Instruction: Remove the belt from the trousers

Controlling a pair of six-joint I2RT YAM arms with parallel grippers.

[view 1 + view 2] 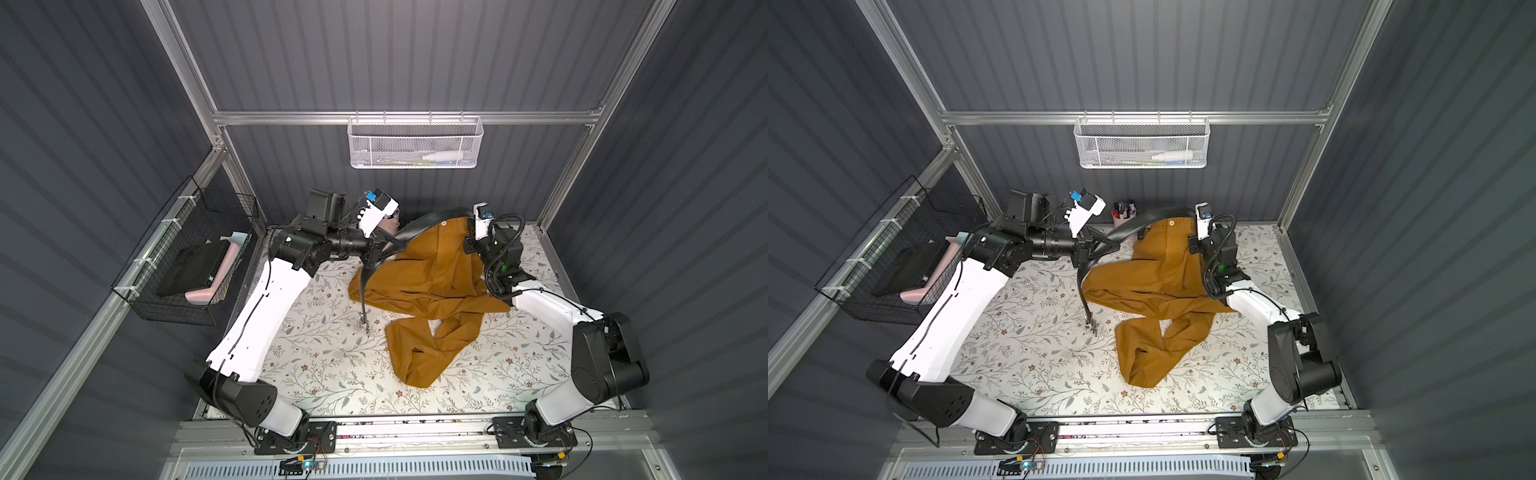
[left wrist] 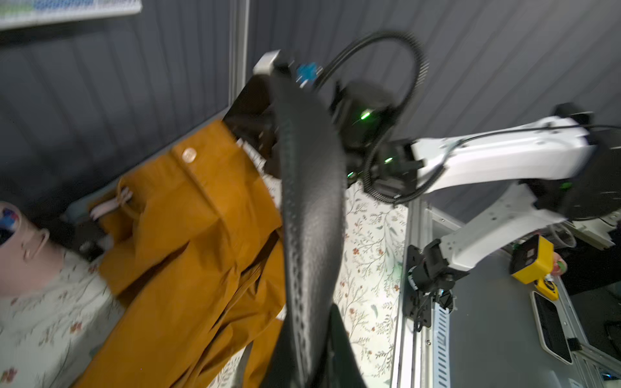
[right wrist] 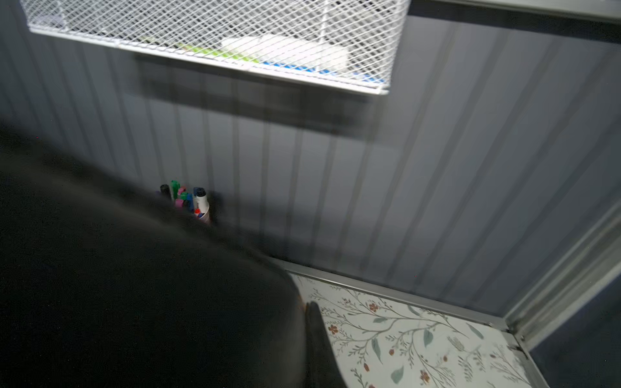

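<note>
though drawn up into a raised black arc, not yet clear of the waistband: belt (image 1: 415, 228) strung above the surface (image 1: 324, 365) between both arms, buckle end (image 1: 365, 326) dangling down to the floral cover just beside the mustard trousers (image 1: 428, 282), heaped mid-surface with the waist hoisted toward the back wall. left pincer (image 1: 1102, 248) clenched on the belt partway along. right pincer (image 1: 470, 235) clenched too, right where strap meets waistband; cannot tell whether biting leather or cloth, nothing but dark blur in the right wrist view

judged mid-extraction: drawing the strap through the loops. next move likely calls for pinning the waist end steady and hauling along the strap's own line, regripping nearer the loops once out of reach, minding a snag at a loop

white mesh basket (image 1: 374, 151) hung on the back wall, holding a white bottle-like item (image 1: 442, 156) plus something green and blue, too small to name. black wire basket (image 1: 239, 210) on the left wall, holding a flat black item (image 1: 191, 266) and pink foam-like pieces (image 1: 199, 296). pink cup (image 1: 1121, 220) of marker pens (image 3: 198, 198) against the back wall, near the belt's arc
</note>
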